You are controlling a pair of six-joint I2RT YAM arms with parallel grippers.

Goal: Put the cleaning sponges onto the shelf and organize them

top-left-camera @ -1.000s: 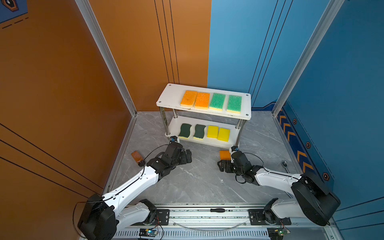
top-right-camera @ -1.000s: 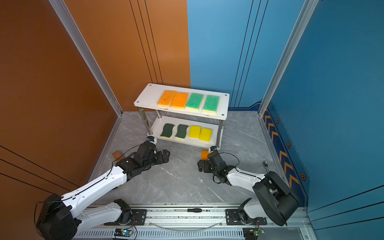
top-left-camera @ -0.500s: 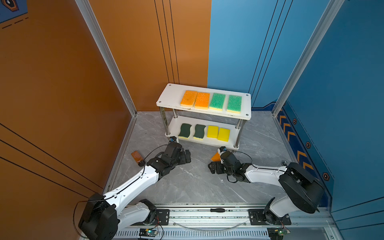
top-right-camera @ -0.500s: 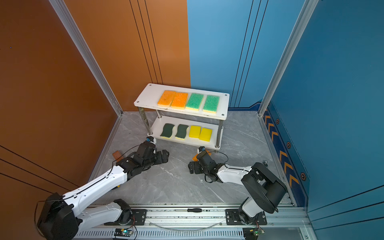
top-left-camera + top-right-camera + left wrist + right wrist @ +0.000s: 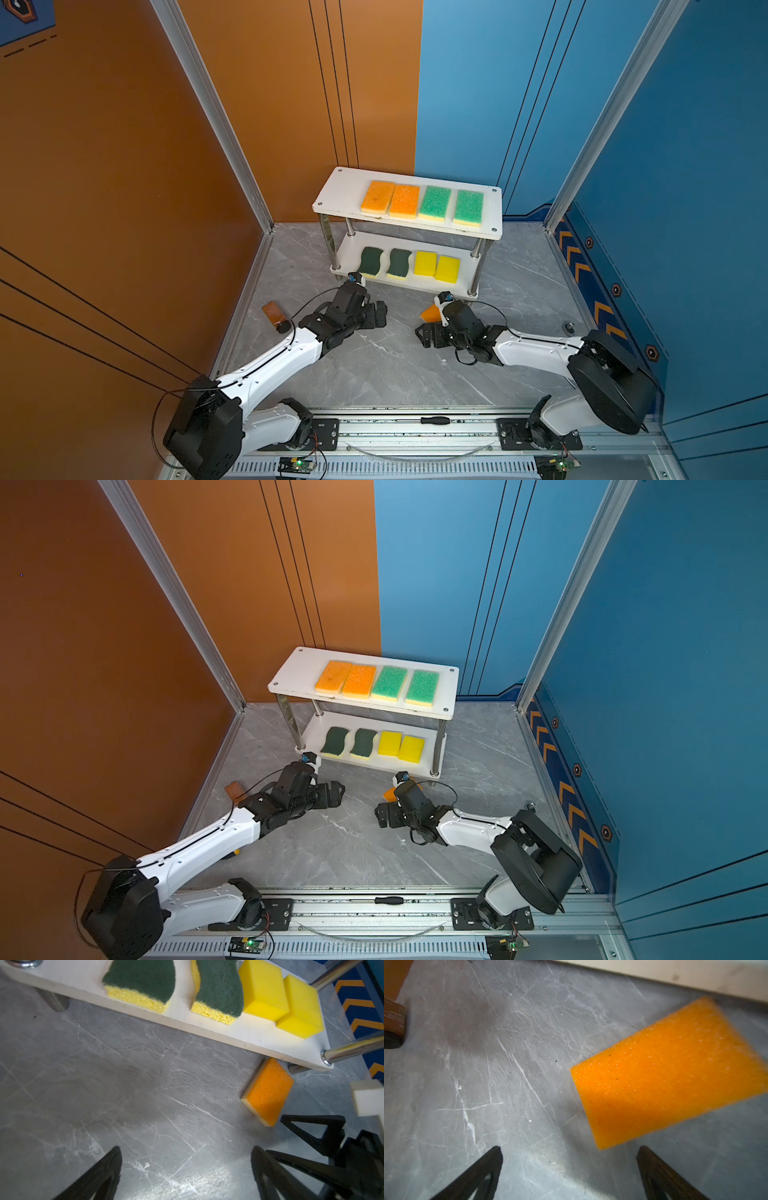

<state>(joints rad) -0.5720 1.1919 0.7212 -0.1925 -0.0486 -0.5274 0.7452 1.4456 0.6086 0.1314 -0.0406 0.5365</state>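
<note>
Eight sponges (image 5: 388,683): on the shelf (image 5: 340,195), four to each white board, seen in both top views.
Top board: orange pair (image 5: 377,197) touching side by side toward the left. The light-green pair (image 5: 434,203) lies to their right, with a slim gap between the two greens.
Lower board: dark-green wavy pair (image 5: 143,978) at the left, set apart from each other. The yellow pair (image 5: 261,991) is at the right, touching, the outer one nearer the front edge.
Ninth sponge (image 5: 268,1091): on the grey floor (image 5: 374,374), orange face up, pale base showing along its edges. Its far corner sits at the lower board's front edge, near the right front post (image 5: 353,1049). I cannot tell whether it lies flat or leans.
Left gripper (image 5: 186,1153): jaws spread wide, nothing between them. It is well above bare floor in front of the shelf's left end, short of the ninth sponge and not touching it.
Right gripper (image 5: 570,1151): jaws also wide, holding nothing. It is low over the floor, tips pointing toward the left arm. The ninth sponge lies just ahead of its fingers (image 5: 652,1167) and to one side, close but not gripped. Whether they touch cannot be told.
Bottle (image 5: 274,316): brown with a dark cap, lying on the floor by the orange wall, beside the left arm.
Screwdriver (image 5: 434,420): on the front rail between the arm bases.
</note>
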